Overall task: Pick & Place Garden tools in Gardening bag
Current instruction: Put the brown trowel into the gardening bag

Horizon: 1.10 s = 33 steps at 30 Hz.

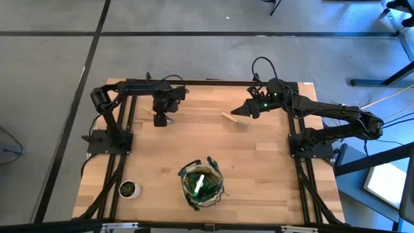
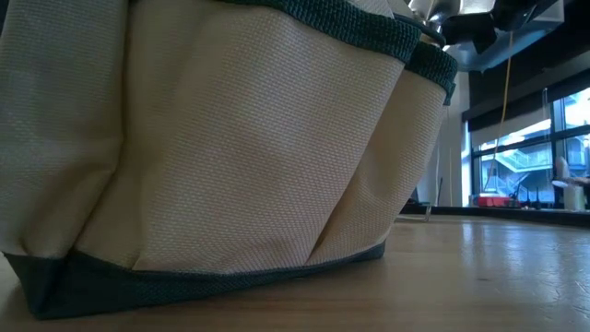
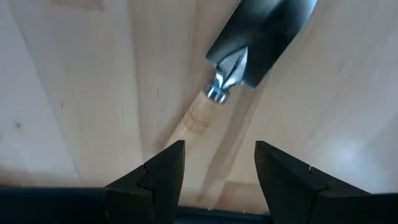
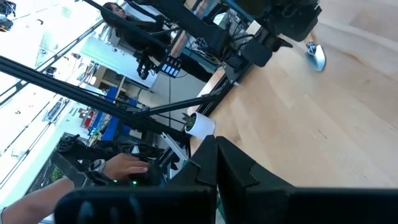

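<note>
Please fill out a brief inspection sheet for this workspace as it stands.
Surface: wooden table, bare between items.
Job's things: trowel under the left tool; hand fork near the right tool; gardening bag at the front edge, green items inside.
Clutter: small potted plant at the front left corner.
Grippers: left tool open, above the trowel's wooden handle; right tool shut, empty.
Cables: black cable looping above the right arm.
Surroundings: a person's hand beyond the table.

Gardening bag (image 1: pixel 202 186): stands at table's (image 1: pixel 272 162) near edge. Bare wood on both flanks and beyond. Obstacles beyond: fork (image 1: pixel 234 121), trowel (image 3: pixel 264 37). Potted plant (image 1: pixel 129 189) to its left.
</note>
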Tool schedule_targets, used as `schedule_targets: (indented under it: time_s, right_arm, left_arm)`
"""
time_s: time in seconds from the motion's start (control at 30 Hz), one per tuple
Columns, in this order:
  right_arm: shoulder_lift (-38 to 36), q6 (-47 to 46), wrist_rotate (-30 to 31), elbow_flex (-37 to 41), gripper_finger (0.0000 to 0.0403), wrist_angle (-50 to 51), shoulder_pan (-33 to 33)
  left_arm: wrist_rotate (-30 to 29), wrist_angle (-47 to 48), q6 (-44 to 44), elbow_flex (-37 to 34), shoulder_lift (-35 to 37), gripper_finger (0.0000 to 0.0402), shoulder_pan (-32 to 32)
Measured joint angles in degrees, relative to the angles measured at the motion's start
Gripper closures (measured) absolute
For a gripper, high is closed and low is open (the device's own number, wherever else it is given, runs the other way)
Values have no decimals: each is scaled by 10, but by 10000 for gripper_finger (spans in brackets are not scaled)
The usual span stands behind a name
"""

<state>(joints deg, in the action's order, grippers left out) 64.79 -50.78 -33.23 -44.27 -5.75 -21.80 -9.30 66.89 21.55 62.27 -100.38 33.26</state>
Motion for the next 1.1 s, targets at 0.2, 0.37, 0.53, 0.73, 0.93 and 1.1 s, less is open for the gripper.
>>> schedule_targets:
  time_s: [0.2, 0.37, 0.53, 0.73, 0.93, 1.1]
  right_arm:
    - [0, 0, 0, 0, 400, 0, 0]
    - [0, 0, 0, 0, 400, 0, 0]
    - [0, 0, 1, 0, 400, 0, 0]
    - [0, 0, 2, 0, 400, -1, 0]
    - [0, 0, 2, 0, 400, -1, 0]
    - [0, 0, 6, 0, 400, -1, 0]
  left_arm:
    - [-4, -58, 2, -31, 0, 212, 0]
    - [-12, -71, 3, -40, 0, 212, 1]
    - [-7, -93, 2, -63, 0, 212, 6]
    - [9, -114, -20, -93, 2, 217, 6]
    - [30, -117, -53, -93, 3, 317, 5]
    - [41, -122, -93, -95, 9, 352, 5]
